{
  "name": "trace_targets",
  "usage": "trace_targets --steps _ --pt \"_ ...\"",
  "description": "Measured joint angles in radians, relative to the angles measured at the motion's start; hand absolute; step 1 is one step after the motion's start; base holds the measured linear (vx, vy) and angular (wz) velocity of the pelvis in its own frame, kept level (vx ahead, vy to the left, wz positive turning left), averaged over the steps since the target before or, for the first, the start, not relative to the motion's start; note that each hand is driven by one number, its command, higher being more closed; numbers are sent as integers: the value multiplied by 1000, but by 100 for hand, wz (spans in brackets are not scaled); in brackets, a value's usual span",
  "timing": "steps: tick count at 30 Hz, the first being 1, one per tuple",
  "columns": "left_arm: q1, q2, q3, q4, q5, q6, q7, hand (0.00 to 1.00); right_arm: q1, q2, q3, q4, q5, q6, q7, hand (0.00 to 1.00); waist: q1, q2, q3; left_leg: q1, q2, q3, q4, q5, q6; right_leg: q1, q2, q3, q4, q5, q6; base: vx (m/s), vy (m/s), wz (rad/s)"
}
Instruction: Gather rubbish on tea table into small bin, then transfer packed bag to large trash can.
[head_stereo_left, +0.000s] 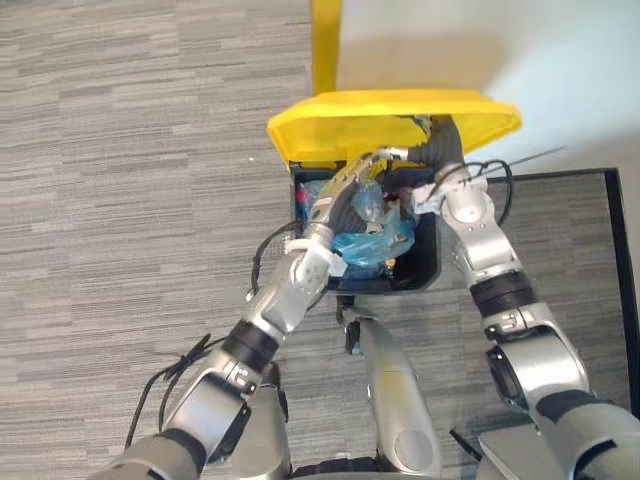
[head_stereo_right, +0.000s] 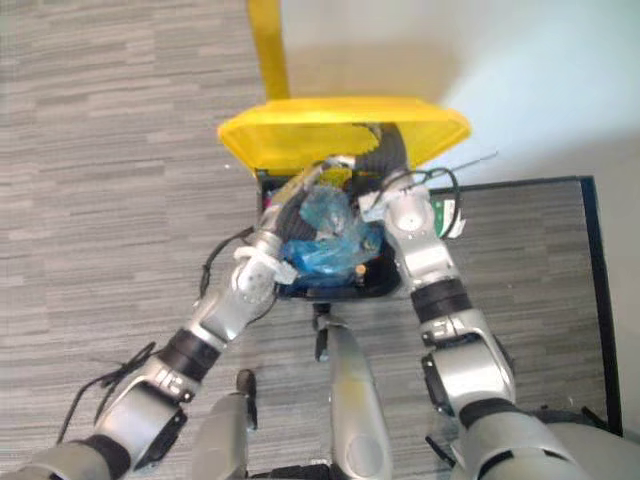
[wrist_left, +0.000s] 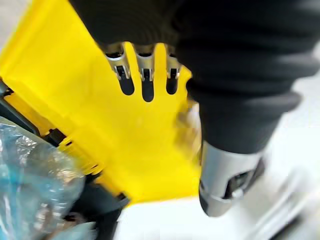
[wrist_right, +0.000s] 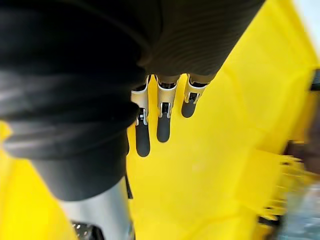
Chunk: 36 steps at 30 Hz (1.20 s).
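Note:
The large black trash can (head_stereo_left: 428, 262) stands on the floor with its yellow lid (head_stereo_left: 340, 125) swung up. A crumpled blue bag of rubbish (head_stereo_left: 365, 245) lies inside the can, free of both hands. My left hand (head_stereo_left: 345, 195) reaches over the bag, its straight fingers (wrist_left: 145, 75) against the underside of the lid (wrist_left: 75, 85), with the bag (wrist_left: 30, 170) below them. My right hand (head_stereo_left: 440, 145) is at the can's far right corner, its fingers (wrist_right: 162, 115) also straight and flat on the lid (wrist_right: 210, 165).
Grey striped carpet surrounds the can. A yellow upright strip (head_stereo_left: 325, 45) rises behind the lid, beside a pale wall area (head_stereo_left: 500, 50). A black border line (head_stereo_left: 612, 230) edges the carpet panel to the right.

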Motion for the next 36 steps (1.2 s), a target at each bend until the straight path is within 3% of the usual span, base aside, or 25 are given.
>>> trace_targets --steps 3,4,6,10,15,17,19,20,21,22,24,26,28,29,30,32,34,36 --pt "213 0 95 1 -252 -41 -47 0 174 2 -54 -3 -2 0 5 0 9 11 -33 53 3 -25 -35 13 3 62 -13 -38 -1 -20 2 62 11 28" --pt "277 1 145 40 -332 -48 -71 0 237 8 -64 -3 -19 1 9 0 27 10 -64 66 4 -27 -45 17 5 71 -16 -42 -1 -24 5 44 27 19" --pt "339 1 222 135 -389 -46 -89 0 306 21 -89 -3 -42 2 15 0 43 18 -92 76 5 -47 -49 20 9 95 -27 -55 -2 -29 13 20 20 25" --pt "426 21 378 393 -358 -3 -90 0 386 83 -103 -2 -120 7 18 0 62 18 -124 151 3 -76 -50 20 11 188 -40 -84 -1 -43 25 -10 31 24" --pt "484 39 411 625 -242 46 -85 0 473 185 -116 10 -184 11 28 0 90 -6 -136 253 -19 -50 -53 21 22 274 -44 -53 -14 -28 33 -69 49 -17" --pt "523 38 418 671 -211 56 -85 0 529 223 -109 32 -196 13 38 0 94 -42 -154 271 -58 -7 -44 21 47 277 -47 -5 -54 29 61 -207 124 -74" --pt "530 36 421 683 -204 61 -84 0 585 239 -105 44 -203 16 38 0 88 -84 -152 274 -105 40 -29 36 79 286 -60 49 -114 122 160 -226 133 -75" --pt "530 26 435 694 -204 62 -83 0 612 239 -94 46 -231 23 40 0 90 -81 -152 268 -90 89 -34 54 110 299 -44 56 -174 194 216 -307 102 -92" --pt "531 12 459 712 -204 63 -74 0 666 247 -89 54 -254 28 41 0 85 -67 -150 268 -72 135 -38 73 113 277 -37 33 7 143 88 -422 142 -90" --pt "526 15 461 726 -203 68 -62 0 735 252 -91 79 -276 28 39 0 63 -73 -168 257 -62 144 -63 103 115 272 -38 28 212 33 40 -340 116 -59" --pt "523 14 448 731 -192 79 -54 0 816 284 -136 148 -276 37 35 0 58 -77 -191 238 -37 155 -121 152 113 303 -31 35 390 -60 37 -249 28 -31" --pt "523 3 433 730 -184 83 -49 0 868 331 -196 201 -265 41 18 0 59 -79 -211 187 -11 175 -143 188 102 349 -27 81 455 -97 57 -203 -80 -62" --pt "520 -10 441 734 -182 88 -43 0 866 341 -240 275 -269 41 -6 0 62 -101 -230 151 1 217 -151 216 80 453 -24 113 292 -141 122 -181 -138 -84" --pt "500 -28 441 761 -182 93 -39 0 842 330 -253 349 -269 54 -25 0 65 -69 -250 155 17 236 -216 259 81 506 16 101 103 -160 126 -137 -122 -64" --pt "494 -42 442 771 -182 93 -37 0 841 323 -258 375 -269 56 -29 0 65 -59 -267 154 19 246 -242 277 84 526 27 102 29 -162 119 -122 -148 -72" --pt "470 -82 440 801 -185 94 -35 0 800 305 -290 475 -248 69 -38 0 71 -36 -288 156 14 301 -300 331 61 582 51 151 -188 -156 41 -92 -127 -66" --pt "469 -95 436 818 -186 95 -35 0 806 288 -291 479 -224 78 -40 0 71 -13 -300 169 17 308 -332 356 64 589 62 152 -223 -132 26 -130 -44 -31" --pt "469 -90 436 827 -186 96 -34 0 810 286 -299 479 -223 79 -41 0 71 -7 -305 190 19 304 -358 371 66 605 67 150 -238 -121 23 -145 -17 2"
